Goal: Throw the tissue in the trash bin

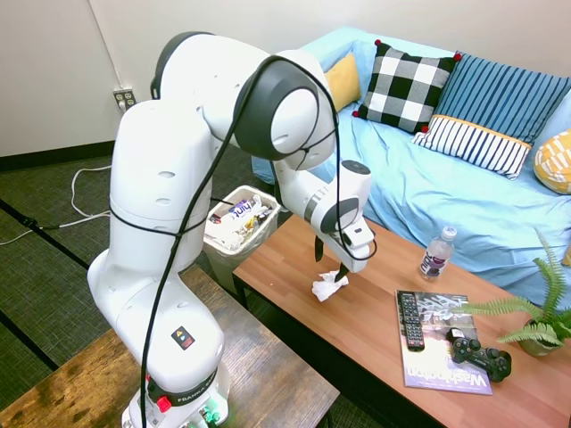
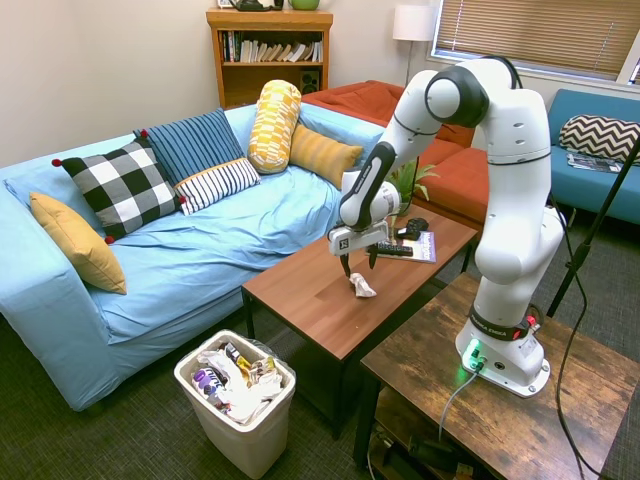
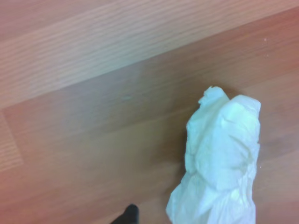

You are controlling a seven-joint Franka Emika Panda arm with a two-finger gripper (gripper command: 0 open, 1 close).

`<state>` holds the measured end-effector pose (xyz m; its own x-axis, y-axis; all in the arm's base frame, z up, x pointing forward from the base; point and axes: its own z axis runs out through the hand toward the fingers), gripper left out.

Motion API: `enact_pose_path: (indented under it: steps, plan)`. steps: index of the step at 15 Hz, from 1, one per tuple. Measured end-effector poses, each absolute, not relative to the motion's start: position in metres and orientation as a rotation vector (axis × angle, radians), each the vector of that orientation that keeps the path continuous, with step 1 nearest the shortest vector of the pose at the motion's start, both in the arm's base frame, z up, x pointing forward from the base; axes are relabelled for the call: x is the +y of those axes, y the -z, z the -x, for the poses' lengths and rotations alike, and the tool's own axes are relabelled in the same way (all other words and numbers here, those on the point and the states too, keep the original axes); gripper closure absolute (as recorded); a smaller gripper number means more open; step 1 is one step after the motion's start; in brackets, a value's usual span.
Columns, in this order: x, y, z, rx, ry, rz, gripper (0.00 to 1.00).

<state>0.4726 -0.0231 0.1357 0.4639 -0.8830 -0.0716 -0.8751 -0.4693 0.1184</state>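
Tool [image 2: 358,264], fingers apart, straddles the tissue [image 2: 361,287] at frame centre, seemingly unclamped; it should close low before lifting toward the trash bin [image 2: 238,413].

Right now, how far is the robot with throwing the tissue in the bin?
Early stage. Done: the gripper has reached the tissue and hangs open just above it. In hand: nothing; the tissue lies on the coffee table, not gripped. Left: close on it, lift it, carry it to the trash bin on the floor past the table's end, and release.
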Motion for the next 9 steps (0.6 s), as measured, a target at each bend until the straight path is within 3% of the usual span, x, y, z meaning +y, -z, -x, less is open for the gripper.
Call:
enact_pose_path:
  steps: [2,3,9]
  plan:
    - [-0.029,-0.119,-0.476,-1.593,0.202,-2.613,0.00]
    - [-0.033,-0.114,-0.478,-1.597,0.199,-2.605,1.00]
    - [-0.041,-0.099,-0.482,-1.623,0.209,-2.592,1.00]
